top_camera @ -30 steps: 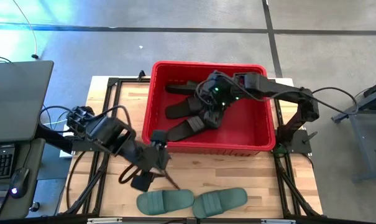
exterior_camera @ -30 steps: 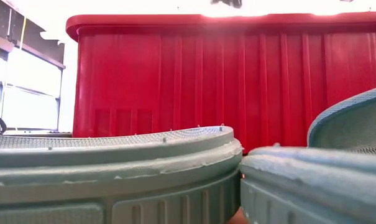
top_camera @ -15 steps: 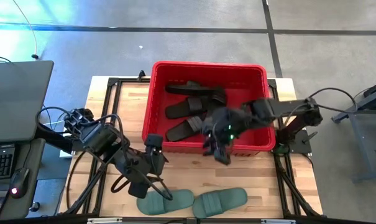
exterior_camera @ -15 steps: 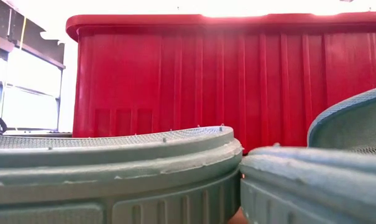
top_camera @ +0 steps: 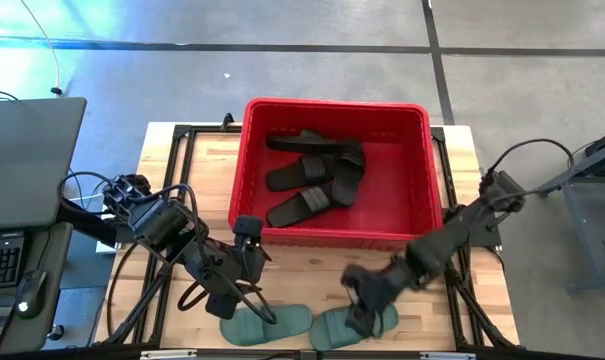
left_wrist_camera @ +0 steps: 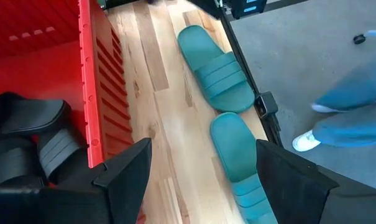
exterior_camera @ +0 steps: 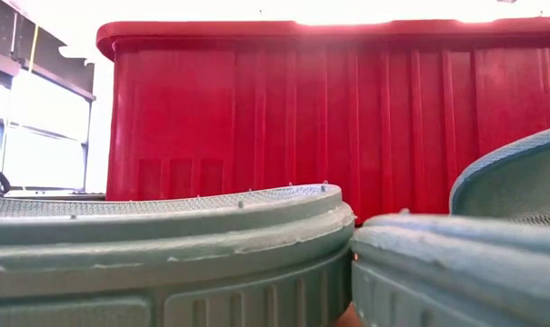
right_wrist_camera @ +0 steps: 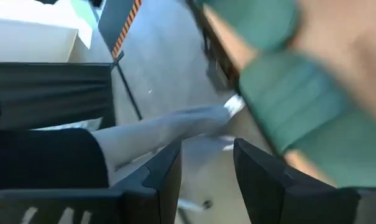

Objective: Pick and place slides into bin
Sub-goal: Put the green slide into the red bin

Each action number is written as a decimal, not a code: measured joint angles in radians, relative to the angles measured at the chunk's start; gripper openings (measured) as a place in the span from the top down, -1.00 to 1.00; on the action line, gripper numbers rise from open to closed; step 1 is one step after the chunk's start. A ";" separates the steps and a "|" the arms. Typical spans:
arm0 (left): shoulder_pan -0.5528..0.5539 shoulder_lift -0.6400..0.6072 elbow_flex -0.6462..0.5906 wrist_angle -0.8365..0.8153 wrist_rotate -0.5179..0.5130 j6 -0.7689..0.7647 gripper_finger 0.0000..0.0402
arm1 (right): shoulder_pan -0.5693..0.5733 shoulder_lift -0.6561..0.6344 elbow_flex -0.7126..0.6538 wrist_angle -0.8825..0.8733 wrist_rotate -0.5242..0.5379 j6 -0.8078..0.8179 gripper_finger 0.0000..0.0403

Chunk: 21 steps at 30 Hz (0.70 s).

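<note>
My right gripper hangs with fingers parted over the right green slide, nothing between us. Just beside it lies the left green slide, and my left gripper crowds over that one's near end, fingers spread, so the lane between my two claws is narrow. Behind both runs the bin's tall red front wall, which I must clear from above. Inside, four black slides pile toward the left and middle; the right part of the bin floor lies bare. The wooden strip between wall and green slides is open.
</note>
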 joint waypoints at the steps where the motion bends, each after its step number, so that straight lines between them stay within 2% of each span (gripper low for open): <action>1: 0.000 0.000 0.000 0.000 0.000 -0.001 -0.35 | 0.025 0.000 -0.039 0.049 0.001 0.044 0.34; 4: 0.000 0.000 0.000 0.001 0.000 -0.008 -0.35 | 0.086 0.000 -0.159 0.201 0.020 0.158 0.34; 9: 0.000 0.000 0.000 0.002 0.000 -0.008 -0.35 | 0.163 0.000 -0.324 0.285 0.130 0.363 0.34; 13: 0.000 0.000 0.000 0.003 0.003 -0.013 -0.35 | 0.200 0.000 -0.438 0.383 0.198 0.399 0.34; 16: 0.000 0.000 0.000 0.003 0.005 -0.035 -0.35 | 0.206 0.000 -0.524 0.519 0.178 0.413 0.34; 21: 0.000 0.007 0.001 0.003 0.010 -0.059 -0.35 | 0.196 0.000 -0.629 0.605 0.202 0.418 0.34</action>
